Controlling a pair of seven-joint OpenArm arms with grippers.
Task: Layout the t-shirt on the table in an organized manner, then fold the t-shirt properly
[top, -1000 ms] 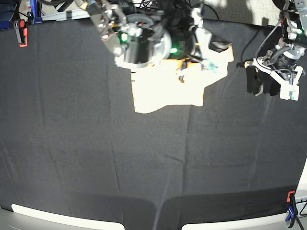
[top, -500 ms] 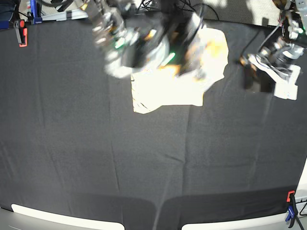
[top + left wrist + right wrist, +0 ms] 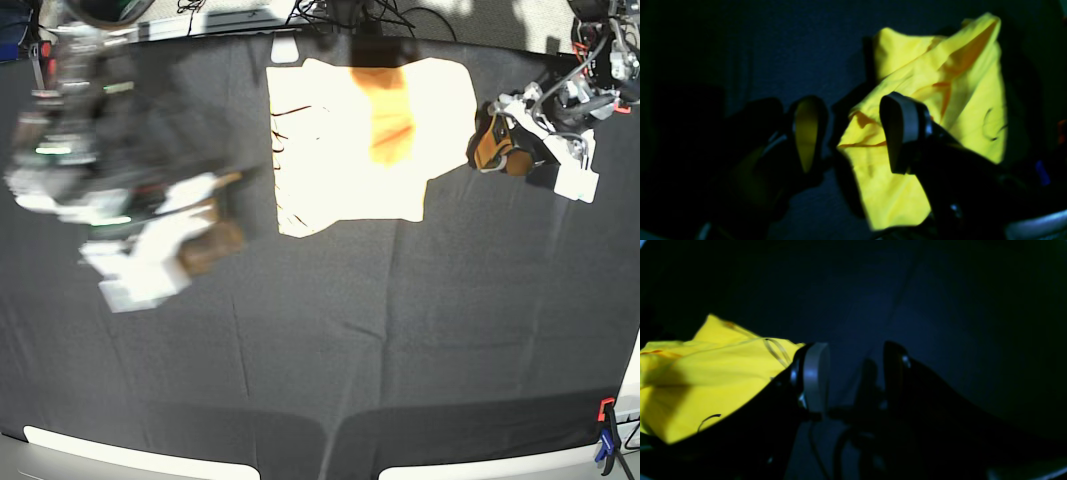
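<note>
The t-shirt (image 3: 340, 150) lies as a rough rectangle at the back middle of the table (image 3: 320, 340), glaring pale, with an orange band across its upper part. It shows bright yellow in the left wrist view (image 3: 940, 100) and the right wrist view (image 3: 706, 380). My left gripper (image 3: 488, 145) hovers at the shirt's right edge, open; in its own view (image 3: 853, 136) one finger is over the fabric and nothing sits between the fingers. My right gripper (image 3: 212, 245) is blurred, left of the shirt and apart from it, open and empty (image 3: 853, 376).
Red clamps hold the black cloth at the back left (image 3: 45, 65) and front right (image 3: 605, 420). Cables lie along the back edge (image 3: 350, 15). White strips run along the front edge (image 3: 130, 450).
My right arm let go of the shirt, opened, and swung left and forward away from it. The shirt's upper part now lies uncovered and spread. My left gripper moved closer to the shirt's right edge.
</note>
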